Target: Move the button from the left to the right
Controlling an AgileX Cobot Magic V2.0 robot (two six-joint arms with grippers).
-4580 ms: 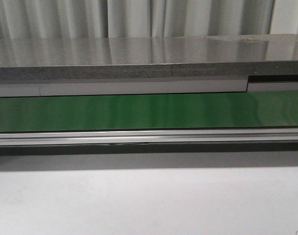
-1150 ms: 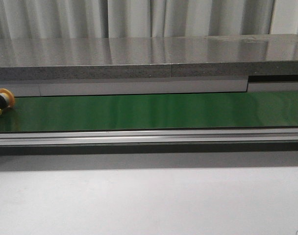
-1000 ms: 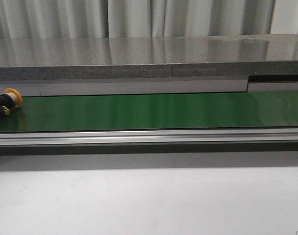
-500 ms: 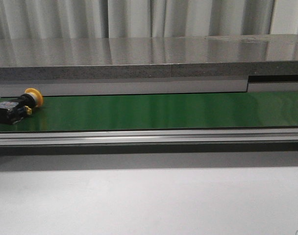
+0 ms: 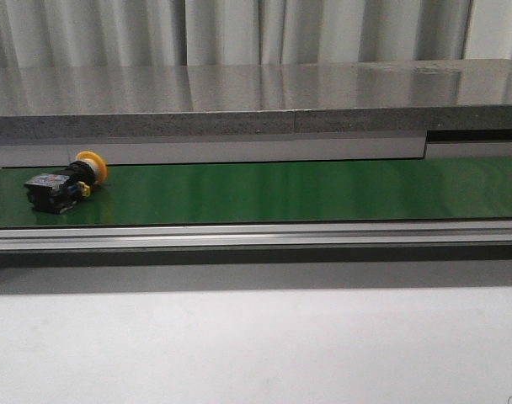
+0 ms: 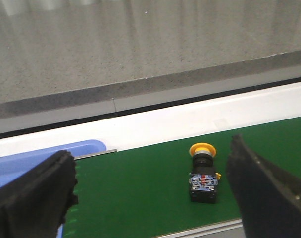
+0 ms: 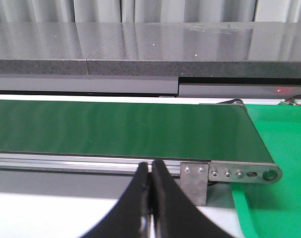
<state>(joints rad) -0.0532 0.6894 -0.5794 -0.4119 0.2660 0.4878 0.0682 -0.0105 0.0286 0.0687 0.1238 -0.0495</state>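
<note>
Neither tool appears in the front view. That view shows a long green conveyor belt [image 5: 281, 192] running across, with a silver aluminium rail [image 5: 256, 235] along its near edge and a grey speckled stone ledge [image 5: 239, 101] behind it. The small push-button with a round yellow-orange cap and black blocky body [image 5: 65, 183] lies on its side on the belt, near the belt's left end, cap towards the ledge.

From the left wrist view, the left tool [image 6: 155, 198] is spread wide with nothing in its grip, one black padded finger on either side of the button [image 6: 204, 173], which rests apart from both on the belt. A blue plastic tray [image 6: 36, 156] sits beside the belt's end.

From the right wrist view, the right tool [image 7: 150, 198] has its black fingers pressed together, holding nothing, just in front of the belt's rail. A green mat [image 7: 279, 148] lies beyond the belt's right end.
</note>
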